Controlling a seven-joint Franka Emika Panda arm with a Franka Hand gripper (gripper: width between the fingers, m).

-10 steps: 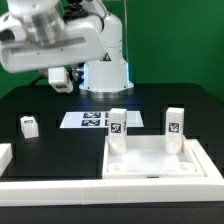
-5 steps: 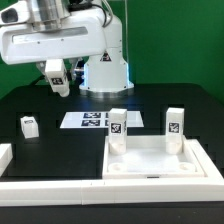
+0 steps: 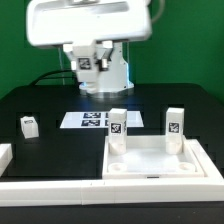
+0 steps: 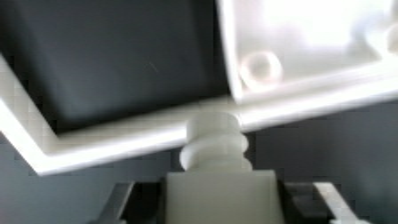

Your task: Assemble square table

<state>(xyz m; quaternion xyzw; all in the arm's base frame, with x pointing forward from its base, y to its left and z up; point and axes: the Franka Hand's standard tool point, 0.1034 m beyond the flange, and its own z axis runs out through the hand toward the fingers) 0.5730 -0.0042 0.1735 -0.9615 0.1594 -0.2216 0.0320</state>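
Observation:
The white square tabletop [image 3: 158, 160] lies at the front right, rim up, with round corner sockets. Two white tagged legs stand upright at its far corners, one on the left [image 3: 118, 125] and one on the right [image 3: 175, 122]. A third leg [image 3: 29, 126] lies loose on the table at the left. My gripper [image 3: 87, 66] hangs high at the back, shut on a fourth tagged leg [image 3: 85, 64]. In the wrist view this leg [image 4: 217, 165] sits between the fingers of the gripper [image 4: 217, 205], well above the tabletop [image 4: 329, 45] and one socket [image 4: 262, 68].
The marker board [image 3: 92, 120] lies behind the tabletop. A long white border rail [image 3: 60, 190] runs along the front, with a short piece [image 3: 4, 155] at the left. A white edge [image 4: 107, 140] crosses the wrist view below the held leg.
The arm has swung from the exterior view's left toward the middle, carrying the leg. The wrist has turned. The tabletop and the other legs have not moved.

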